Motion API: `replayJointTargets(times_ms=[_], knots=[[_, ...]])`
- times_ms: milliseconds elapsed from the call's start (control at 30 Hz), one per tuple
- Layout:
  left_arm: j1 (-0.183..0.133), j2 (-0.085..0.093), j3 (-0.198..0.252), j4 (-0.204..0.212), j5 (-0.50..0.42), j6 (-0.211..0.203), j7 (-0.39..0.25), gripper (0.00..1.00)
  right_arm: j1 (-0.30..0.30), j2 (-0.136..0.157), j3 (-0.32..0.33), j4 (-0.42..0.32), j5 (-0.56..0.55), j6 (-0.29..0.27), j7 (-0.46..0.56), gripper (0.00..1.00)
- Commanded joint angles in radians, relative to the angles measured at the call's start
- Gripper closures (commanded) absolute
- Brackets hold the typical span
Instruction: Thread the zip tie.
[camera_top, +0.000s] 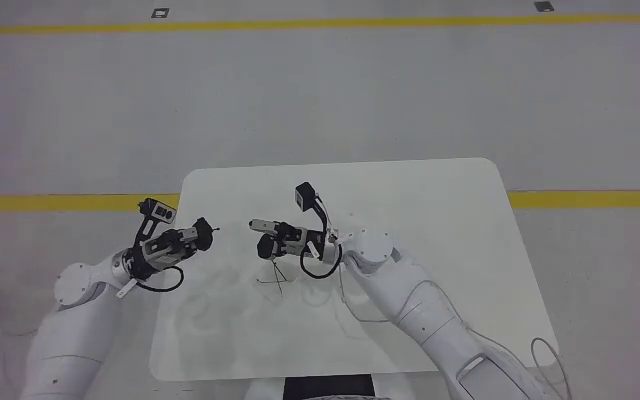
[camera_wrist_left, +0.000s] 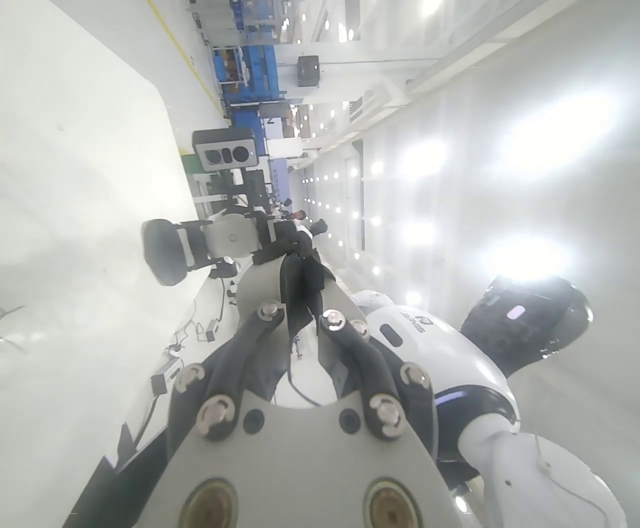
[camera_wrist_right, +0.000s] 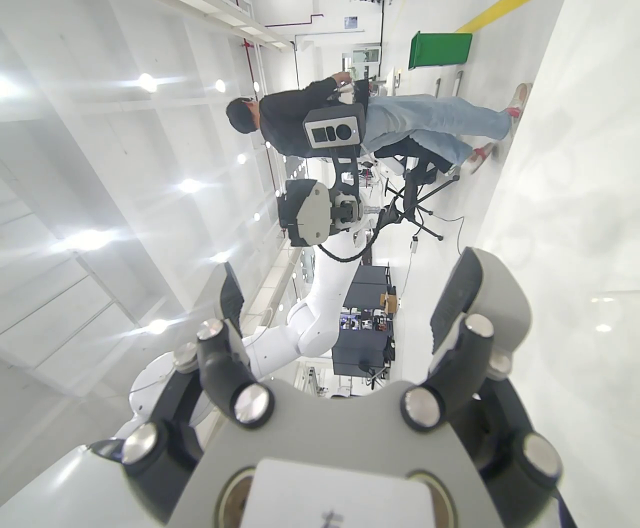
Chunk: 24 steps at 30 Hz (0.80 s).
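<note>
On table (camera_top: 430, 220), zip tie (camera_top: 275, 278) (lying aslant)

We see a thin dark zip tie (camera_top: 277, 280) lying flat on the white counter (camera_top: 430, 210), near the middle, its strands crossing.

Over the left side of the white round-cornered table (camera_top: 450, 200), the left gripper (camera_top: 207, 233) and right gripper (camera_top: 256, 235) face each other, a narrow open gap between them. A thin dark zip tie (camera_top: 278, 280) lies just nearer than the right gripper. A gripper could pass over the far and right tabletop.
</note>
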Motion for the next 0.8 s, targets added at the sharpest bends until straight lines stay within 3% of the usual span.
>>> replayJointTargets(times_ms=[0,133,267,400,500,600,767], knots=[[0.005,0.012,0.005,-0.01,-0.043,0.0,0.0,1.0,0.0,0.0,0.0,0.0,0.0,0.0,0.0,0.0],[0.003,0.026,0.012,0.001,-0.098,0.0,0.0,1.0,0.0,0.0,0.0,0.0,0.0,0.0,0.0,0.0],[0.003,0.026,0.012,0.001,-0.098,0.0,0.0,1.0,0.0,0.0,0.0,0.0,0.0,0.0,0.0,0.0],[0.003,0.026,0.012,0.001,-0.098,0.0,0.0,1.0,0.01,0.016,-0.026,-0.08,-0.248,0.113,-0.085,0.0],[0.003,0.026,0.012,0.001,-0.098,0.0,0.0,1.0,0.006,0.031,-0.048,-0.174,-0.428,0.242,-0.102,0.0],[0.003,0.026,0.012,0.001,-0.098,0.0,0.0,1.0,0.003,0.04,-0.077,-0.251,-0.547,0.334,-0.074,0.0],[0.003,0.026,0.012,0.001,-0.098,0.0,0.0,1.0,0.034,0.043,-0.155,-0.298,-0.693,0.453,0.044,0.0]])
